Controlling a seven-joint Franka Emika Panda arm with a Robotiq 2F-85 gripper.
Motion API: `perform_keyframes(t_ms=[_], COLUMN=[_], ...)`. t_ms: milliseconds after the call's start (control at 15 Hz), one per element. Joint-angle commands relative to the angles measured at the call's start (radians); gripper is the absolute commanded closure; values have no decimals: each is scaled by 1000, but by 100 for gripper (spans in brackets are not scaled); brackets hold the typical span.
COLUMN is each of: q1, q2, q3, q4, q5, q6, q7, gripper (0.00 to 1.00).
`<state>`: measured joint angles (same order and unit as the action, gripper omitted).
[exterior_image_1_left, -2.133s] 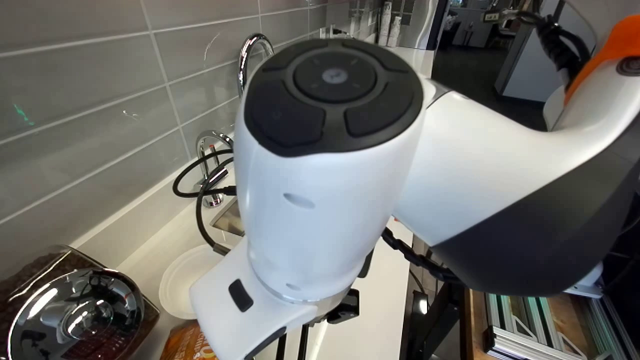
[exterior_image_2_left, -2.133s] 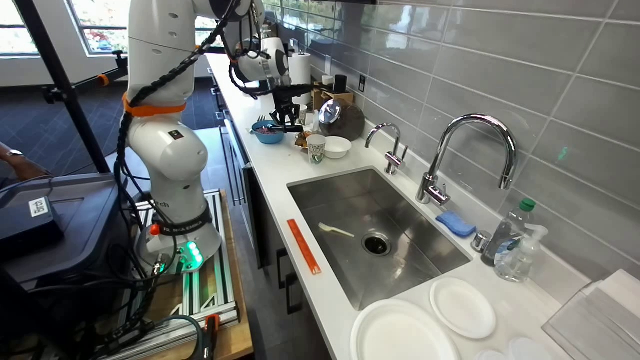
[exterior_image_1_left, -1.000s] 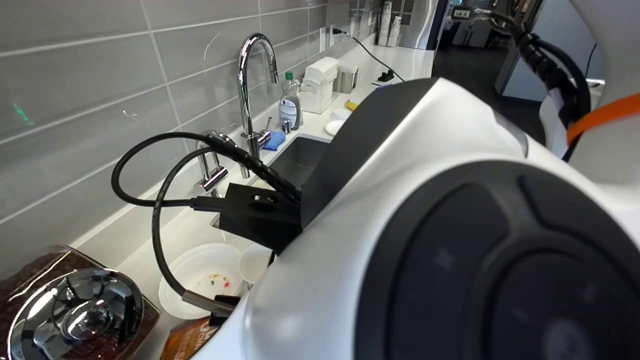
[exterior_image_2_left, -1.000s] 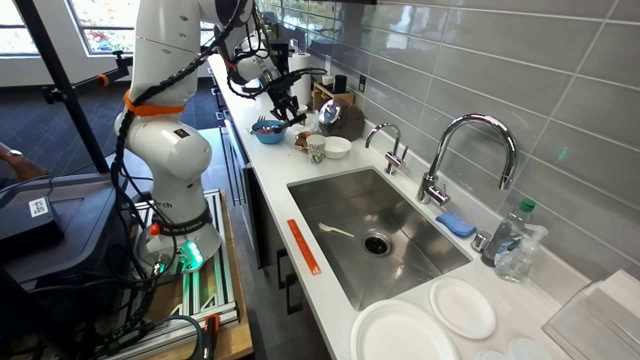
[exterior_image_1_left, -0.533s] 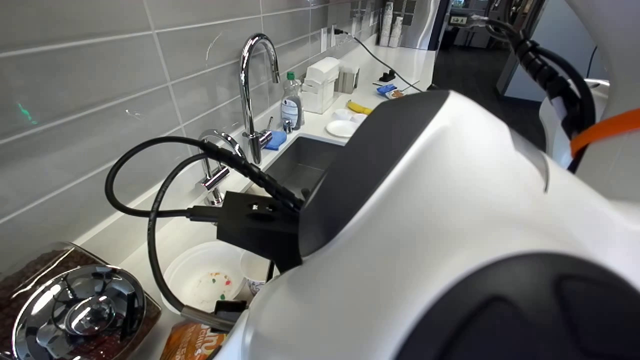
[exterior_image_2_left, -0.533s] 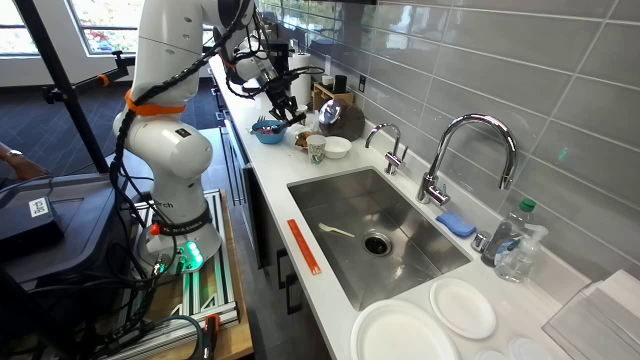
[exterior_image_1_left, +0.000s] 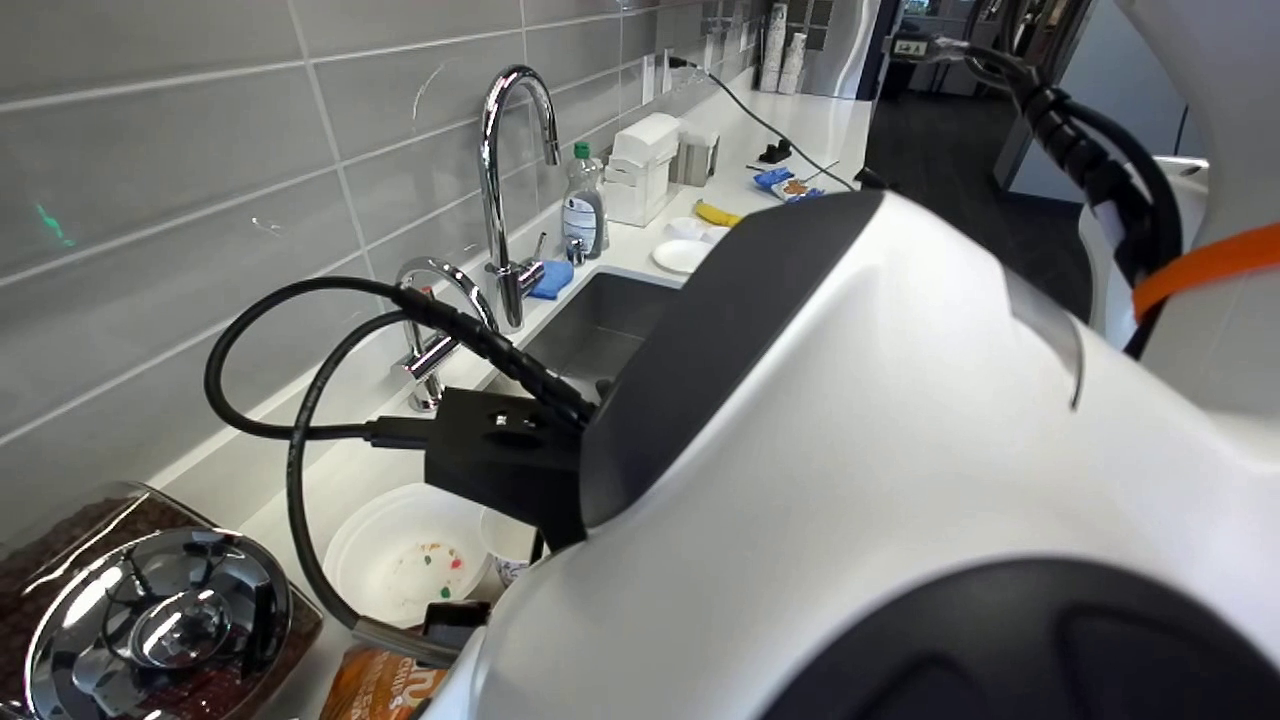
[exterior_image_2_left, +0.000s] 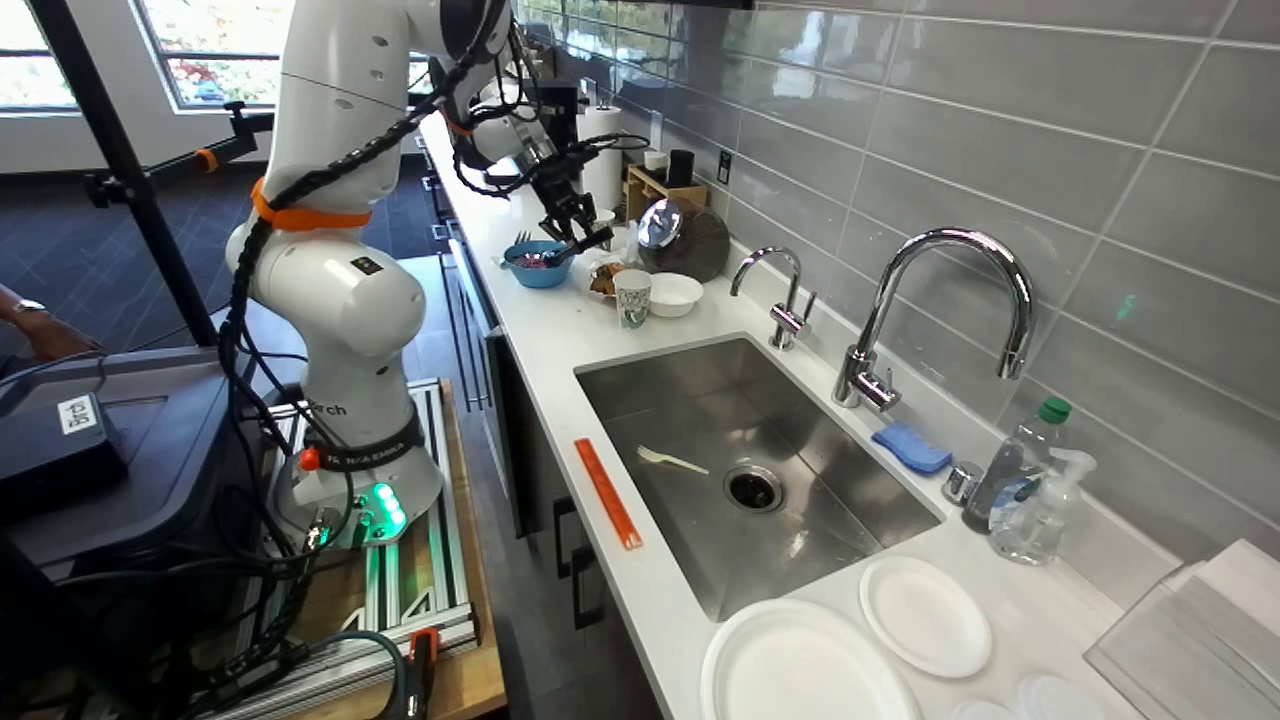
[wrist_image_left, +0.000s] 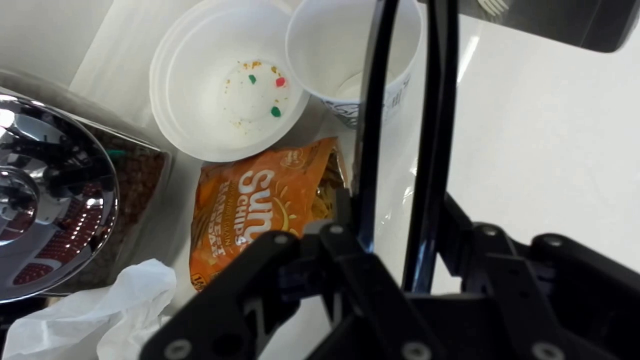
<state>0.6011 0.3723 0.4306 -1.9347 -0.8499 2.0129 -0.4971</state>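
A robot gripper (wrist_image_left: 400, 222), closed on what look like black tongs (wrist_image_left: 440, 125), hangs above a white counter (wrist_image_left: 540, 150), the grip made, any load at the tips not visible. Held between the jaws, the tongs slant down, in an exterior view, to a blue bowl (exterior_image_2_left: 540, 279) with reddish contents (exterior_image_2_left: 530, 261), touching or just over it unclear. An open chip bag (wrist_image_left: 245, 215) lies nearby.

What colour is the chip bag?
The chip bag is mostly orange; the wrist view shows it best.
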Motion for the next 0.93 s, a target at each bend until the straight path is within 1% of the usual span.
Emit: perform_keyframes(t_ms=[0,133,200,333,600,733,800,867], q1=[18,20,21,22,24,26,27,27], q2=[20,19,18,17,19,20,22,23], q3=[1,1,2,2,2,2,2,2], q4=[26,26,27,27,31,33,34,35], q5=[-31,-33,-33,-35,-34,-35,-36,-36], q6=[-47,-50,-52,-53,-60,-61,-61,-61], q7=[10,11,11,12,10,10,9,9], gripper=[83,82,77,71,73,71,63,49])
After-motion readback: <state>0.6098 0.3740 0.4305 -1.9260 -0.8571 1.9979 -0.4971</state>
